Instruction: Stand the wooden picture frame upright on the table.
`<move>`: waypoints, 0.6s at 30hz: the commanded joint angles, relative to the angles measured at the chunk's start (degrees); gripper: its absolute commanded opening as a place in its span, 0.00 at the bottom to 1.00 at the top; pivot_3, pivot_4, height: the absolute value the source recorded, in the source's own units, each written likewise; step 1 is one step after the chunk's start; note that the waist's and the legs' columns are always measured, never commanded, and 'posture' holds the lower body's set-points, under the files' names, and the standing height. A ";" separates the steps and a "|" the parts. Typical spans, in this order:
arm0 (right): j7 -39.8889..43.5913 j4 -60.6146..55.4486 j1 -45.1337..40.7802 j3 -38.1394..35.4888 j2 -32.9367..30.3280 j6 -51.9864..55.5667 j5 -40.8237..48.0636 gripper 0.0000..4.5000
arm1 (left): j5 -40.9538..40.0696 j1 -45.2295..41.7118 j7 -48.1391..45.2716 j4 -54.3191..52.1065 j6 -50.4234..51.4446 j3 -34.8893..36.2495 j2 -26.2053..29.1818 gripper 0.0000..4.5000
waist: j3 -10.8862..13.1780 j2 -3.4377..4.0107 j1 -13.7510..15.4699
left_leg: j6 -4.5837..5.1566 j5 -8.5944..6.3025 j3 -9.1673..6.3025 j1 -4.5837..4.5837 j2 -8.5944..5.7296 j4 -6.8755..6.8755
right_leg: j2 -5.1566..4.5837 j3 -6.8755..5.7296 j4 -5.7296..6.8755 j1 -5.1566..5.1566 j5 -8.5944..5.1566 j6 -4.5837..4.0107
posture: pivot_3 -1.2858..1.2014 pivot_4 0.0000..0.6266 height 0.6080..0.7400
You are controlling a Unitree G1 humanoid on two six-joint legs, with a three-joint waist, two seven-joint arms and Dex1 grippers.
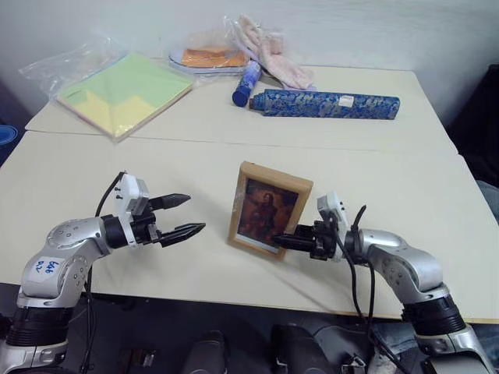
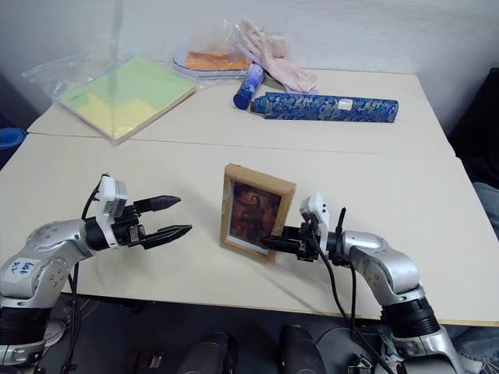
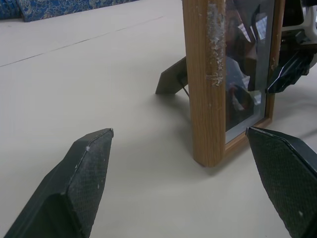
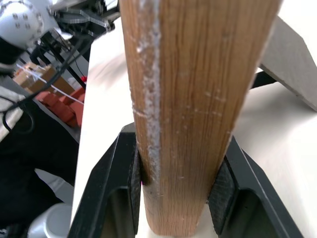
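Observation:
The wooden picture frame stands upright near the front of the table, its dark portrait facing me. Its grey fold-out stand is spread behind it, and its lower corner rests on the tabletop. My right gripper is shut on the frame's lower right edge, with one finger against each face of the wood. My left gripper hovers open a short way to the frame's left, pointing at it and touching nothing. Both of its fingers hang well above the table.
At the back lie a green-yellow paper pack in plastic, an orange item in a bag, pink gloves, a blue bottle and a blue patterned folded umbrella. A seam crosses the table behind the frame.

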 commanded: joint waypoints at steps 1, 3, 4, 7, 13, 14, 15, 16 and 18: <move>-0.78 2.64 2.21 2.00 -0.53 -1.46 -4.97 0.28 | 0.66 0.68 -0.38 -1.33 -0.98 1.72 0.61 1.00 | -0.03 -0.04 0.01 | 0.00 0.00 0.00 0.01 0.00 0.00 | 0.00 0.00 0.00 0.01 0.00 0.00 | 0.52 0.24 1.00; -0.46 2.76 2.62 2.59 -1.04 -2.06 -5.82 0.28 | 0.92 0.66 -0.63 -0.99 -1.16 1.82 0.78 1.00 | -0.05 -0.08 0.07 | 0.00 0.00 -0.01 0.05 0.00 0.00 | 0.00 0.00 -0.01 0.09 0.00 0.00 | 0.52 0.24 1.00; -0.73 2.78 2.70 2.78 -1.24 -1.96 -6.23 0.28 | 1.05 0.66 -0.78 -0.82 -1.27 1.84 0.86 1.00 | -0.06 -0.10 0.10 | 0.00 0.00 -0.01 0.10 0.00 0.00 | -0.01 0.00 -0.03 0.13 0.00 0.00 | 0.52 0.24 1.00; -3.10 3.01 1.94 1.27 -0.31 0.80 -4.69 0.28 | 1.57 0.85 -1.21 -0.52 -1.57 1.78 1.24 1.00 | -0.08 -0.12 0.06 | 0.00 -0.01 -0.03 0.28 0.01 -0.03 | -0.01 -0.01 -0.08 0.32 0.00 0.00 | 0.52 0.24 1.00; -1.53 1.50 1.51 -0.57 -0.21 1.26 -3.14 0.56 | 3.01 2.04 -2.46 1.23 -2.84 2.29 1.96 1.00 | -0.08 -0.12 0.18 | 0.00 -0.03 -0.03 0.51 0.03 -0.14 | -0.03 0.01 -0.38 0.51 -0.02 -0.03 | 0.52 0.24 1.00; -0.68 1.23 1.64 -1.08 -0.23 0.53 -2.92 0.61 | 3.34 2.58 -2.72 1.58 -3.24 2.43 2.11 1.00 | -0.07 -0.11 0.19 | 0.02 -0.04 -0.03 0.48 0.03 -0.16 | -0.04 0.02 -0.39 0.49 -0.02 -0.03 | 0.52 0.24 1.00; -0.30 0.90 1.79 -1.81 -0.29 0.04 -2.67 0.69 | 3.76 3.27 -2.81 1.92 -3.69 2.70 2.26 1.00 | -0.07 -0.11 0.20 | 0.02 -0.04 -0.03 0.44 0.02 -0.17 | -0.04 0.01 -0.39 0.45 -0.02 -0.03 | 0.52 0.24 1.00; 1.18 -0.01 2.21 -2.15 -0.98 -0.05 -2.13 0.76 | 4.11 4.00 -3.07 2.24 -4.09 3.01 2.45 1.00 | -0.07 -0.10 0.18 | 0.02 -0.04 -0.03 0.38 0.02 -0.16 | -0.04 0.00 -0.39 0.40 -0.02 -0.03 | 0.52 0.24 1.00; 2.99 -1.28 2.87 -2.49 -2.05 -0.25 -1.81 0.90 | 4.70 4.96 -3.51 2.71 -4.74 3.46 2.75 1.00 | -0.06 -0.09 0.22 | 0.03 -0.05 -0.02 0.36 0.02 -0.19 | -0.04 0.00 -0.41 0.39 -0.02 -0.03 | 0.52 0.24 1.00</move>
